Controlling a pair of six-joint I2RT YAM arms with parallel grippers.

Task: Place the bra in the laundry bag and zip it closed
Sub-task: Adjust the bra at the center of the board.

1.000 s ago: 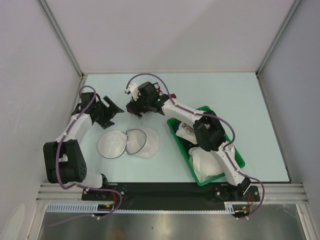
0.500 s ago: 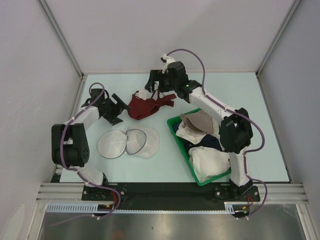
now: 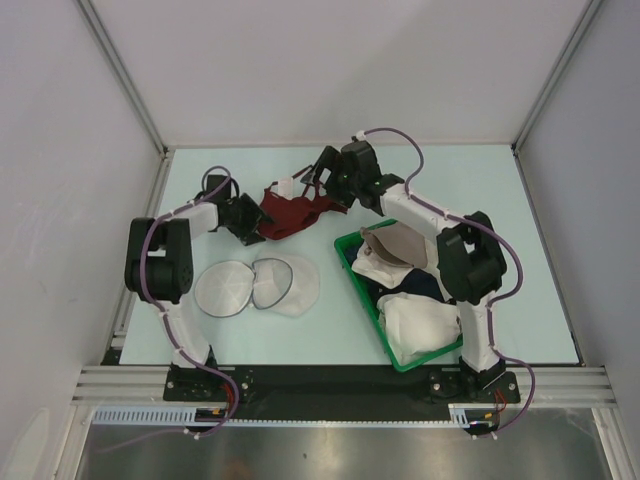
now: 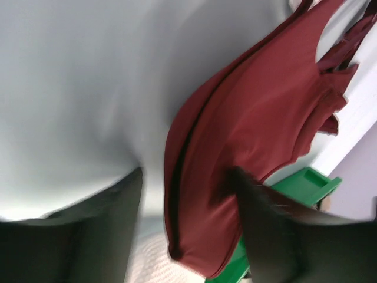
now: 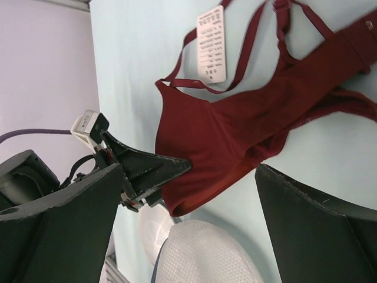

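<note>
The bra [image 3: 290, 213] lay on the pale table [image 3: 460, 190], in the far middle part, between the two grippers. It was not in the laundry bag [image 3: 256, 287]. The bag lay nearer to the arm bases, apart from the bra, opened flat with its two round mesh halves side by side and touching, each with a dark zipper rim.

The left gripper [image 3: 252, 225] was low at the left end of the bra. In its wrist view the two dark fingers [image 4: 112, 224] stood apart, and the edge of one cup passed between them. One finger seemed to touch the fabric, while a strip of table showed between the cloth and the other finger. So this pincer was released around the cup edge and not clenched on it (the picture was blurred, so finer contact I could not tell).

The right gripper [image 3: 322, 186] hung over the right end of the bra, near the thin straps [image 5: 259, 35]. Its jaws were spread wide and grasped nothing. In its wrist view the bra lay on the table under the gap between them, with the white tag [image 5: 212, 44] beside the straps.

To the right of the bra the green basket [image 3: 349, 258] stood on the table with beige, navy and white garments [image 3: 415, 325] in it. Its far corner was near the bra; whether they touched, I could not tell.
</note>
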